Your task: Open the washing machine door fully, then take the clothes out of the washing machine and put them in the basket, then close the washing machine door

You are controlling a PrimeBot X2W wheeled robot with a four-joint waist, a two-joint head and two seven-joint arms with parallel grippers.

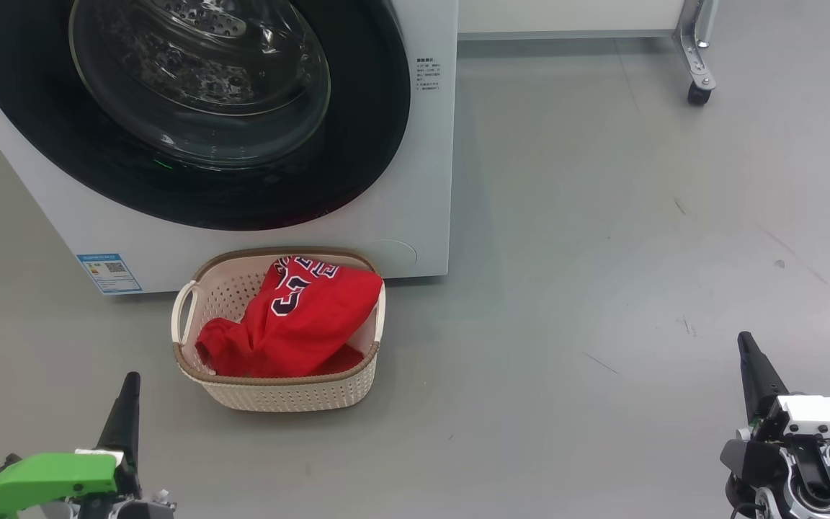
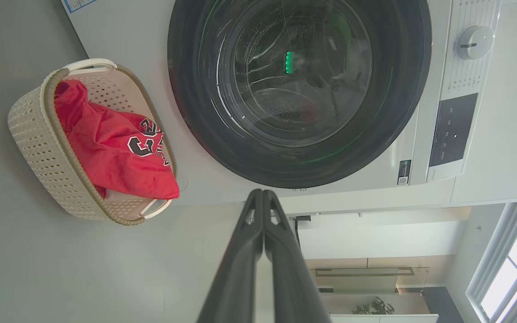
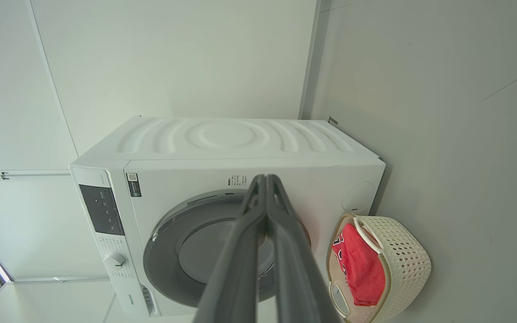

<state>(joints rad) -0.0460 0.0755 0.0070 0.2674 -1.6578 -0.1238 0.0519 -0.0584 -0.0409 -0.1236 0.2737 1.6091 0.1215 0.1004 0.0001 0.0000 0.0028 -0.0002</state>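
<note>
The washing machine (image 1: 415, 180) (image 2: 195, 175) (image 3: 240, 143) stands at the upper left with the washing machine door (image 1: 192, 108) (image 2: 299, 89) (image 3: 173, 251) lying flat against its front. Through the glass I see bare steel drum. The clothes (image 1: 292, 321) (image 2: 110, 143) (image 3: 361, 269), bright red with dark numbers, lie heaped in the basket (image 1: 285, 393) (image 2: 38, 148) (image 3: 404, 264) on the floor before the machine. My left gripper (image 1: 130, 382) (image 2: 263, 194) is shut and empty at the lower left, away from the basket. My right gripper (image 1: 745, 339) (image 3: 265, 178) is shut and empty at the lower right.
Grey floor (image 1: 602, 252) stretches to the right of the machine. A metal frame leg on a caster (image 1: 698, 90) stands at the back right. The machine's control panel and dial (image 2: 474, 42) show in the left wrist view.
</note>
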